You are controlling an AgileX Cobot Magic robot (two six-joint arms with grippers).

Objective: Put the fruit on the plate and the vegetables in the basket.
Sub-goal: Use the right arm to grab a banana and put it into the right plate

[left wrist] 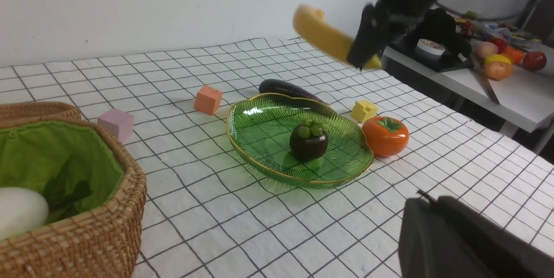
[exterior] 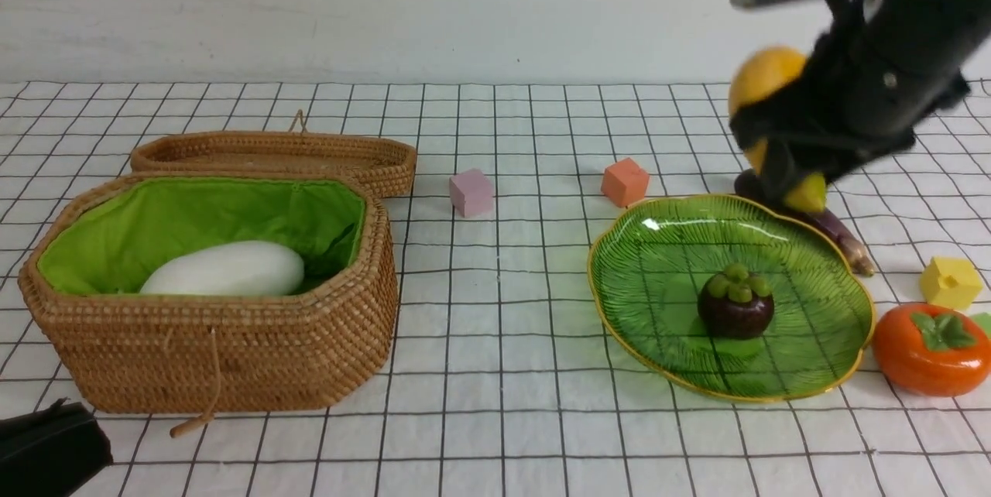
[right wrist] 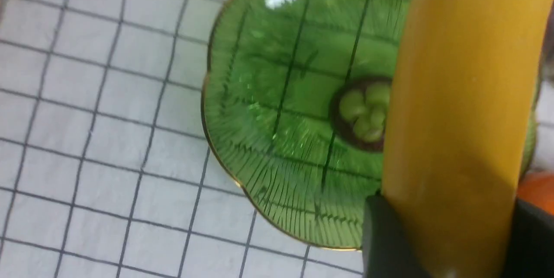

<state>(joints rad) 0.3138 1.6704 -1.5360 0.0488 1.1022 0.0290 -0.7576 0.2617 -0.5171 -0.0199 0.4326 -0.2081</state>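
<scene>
where the front view blurs it, wrist view shows right gripper (right wrist: pixel 452 243) clamping banana (right wrist: pixel 458 96).

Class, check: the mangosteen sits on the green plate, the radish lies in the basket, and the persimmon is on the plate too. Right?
No: the persimmon sits on the cloth beside the plate, as the front view shows. The rest holds.

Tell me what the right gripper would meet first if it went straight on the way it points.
Probably the plate: the right gripper, holding the banana, points down toward it, though depth is unclear; the eggplant lies just behind.
</scene>
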